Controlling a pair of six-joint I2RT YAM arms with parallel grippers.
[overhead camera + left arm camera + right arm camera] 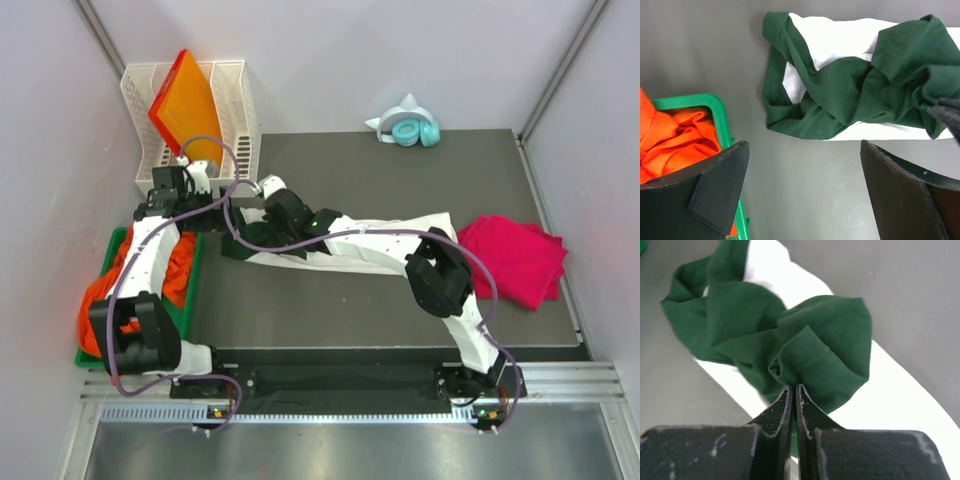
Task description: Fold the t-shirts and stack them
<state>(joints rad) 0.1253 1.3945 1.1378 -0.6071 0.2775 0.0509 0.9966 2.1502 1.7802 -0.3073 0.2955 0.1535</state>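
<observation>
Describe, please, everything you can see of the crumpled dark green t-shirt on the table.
The dark green t-shirt is soft, matte fabric, bunched into heavy folds rather than spread flat. It lies partly on a white garment on the dark grey table. The right gripper is shut on a gathered fold of it; the open left gripper does not touch it.

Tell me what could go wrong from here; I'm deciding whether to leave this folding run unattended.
The right gripper, jaws shut, pinches only a bunched fold of the green t-shirt; it may slip free or lift crumpled.
That shirt lies on the white t-shirt, so dragging it could pull the white one askew.
The open left gripper hangs close to the green bin; a move might clip its rim.
</observation>
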